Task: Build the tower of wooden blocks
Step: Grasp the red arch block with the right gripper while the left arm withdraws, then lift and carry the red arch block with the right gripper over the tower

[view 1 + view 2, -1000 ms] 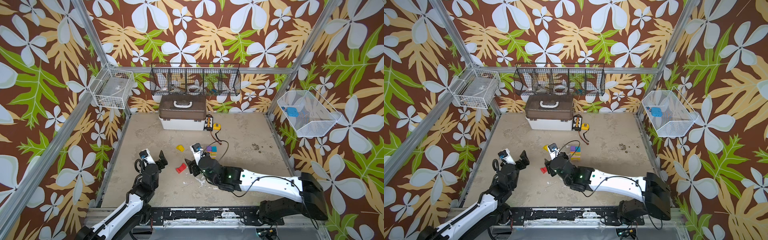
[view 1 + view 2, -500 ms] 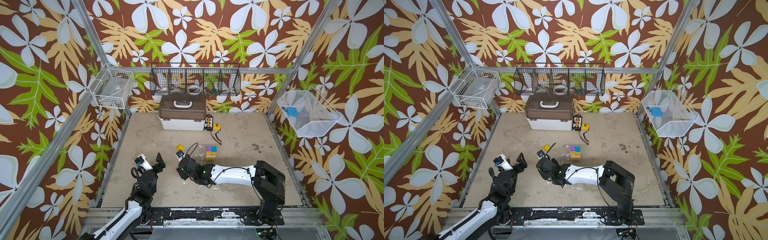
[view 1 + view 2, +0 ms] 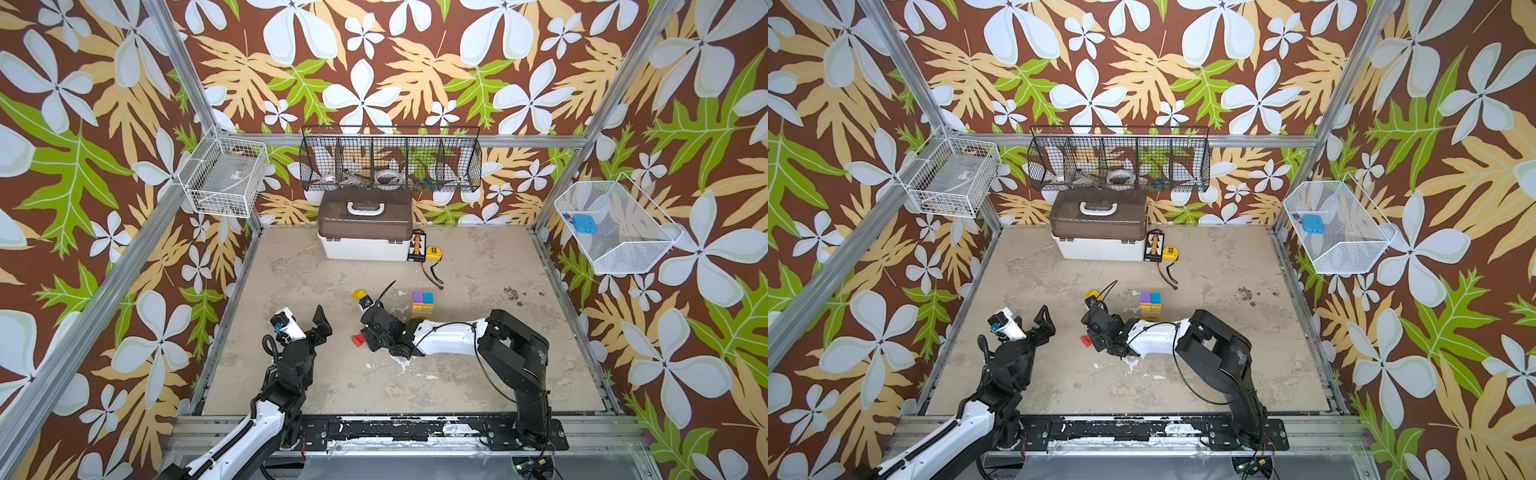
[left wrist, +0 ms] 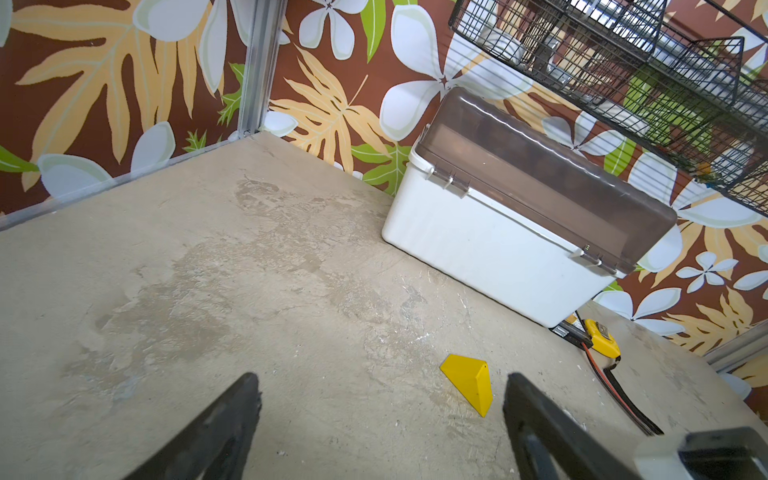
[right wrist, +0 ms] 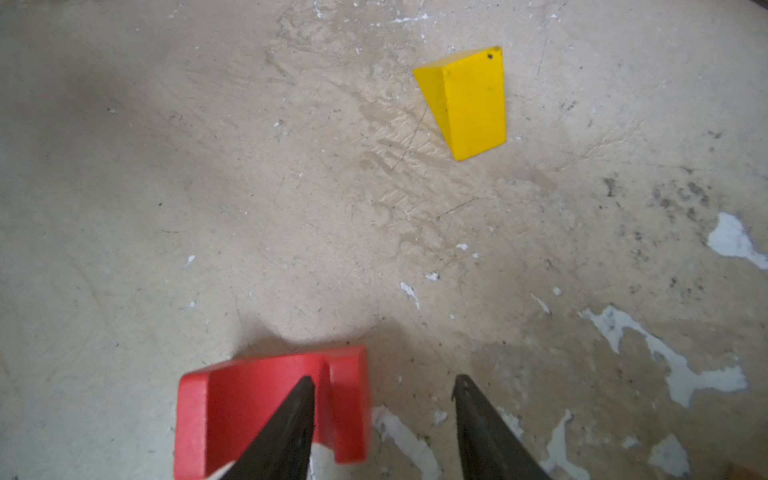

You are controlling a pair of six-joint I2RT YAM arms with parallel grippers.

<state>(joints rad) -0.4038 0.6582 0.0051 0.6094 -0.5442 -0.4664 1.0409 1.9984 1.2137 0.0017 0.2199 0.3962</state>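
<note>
The tower [image 3: 422,303] stands mid-table, a short stack with purple and teal blocks on top [image 3: 1150,304]. A red arch block [image 5: 266,407] lies on the floor in front and to the left of it [image 3: 356,340]. My right gripper [image 5: 382,386] is low over the arch and open. One finger is over the arch's hollow, and one arch leg sits between the jaws, clear of the other finger. A yellow roof block [image 5: 465,104] lies further back [image 3: 356,294]. My left gripper [image 4: 380,399] is open and empty, with that roof block [image 4: 467,382] ahead near one finger.
A brown-lidded white box [image 3: 365,232] sits at the back wall, with a black device [image 3: 417,247], a yellow tape measure [image 3: 433,252] and a loose cable [image 3: 432,274] beside it. Wire baskets hang on the walls. The floor has chipped white patches [image 5: 665,365].
My right gripper has moved left and down onto the red arch, and its jaws have narrowed. The left arm has drawn back slightly, its jaws unchanged.
</note>
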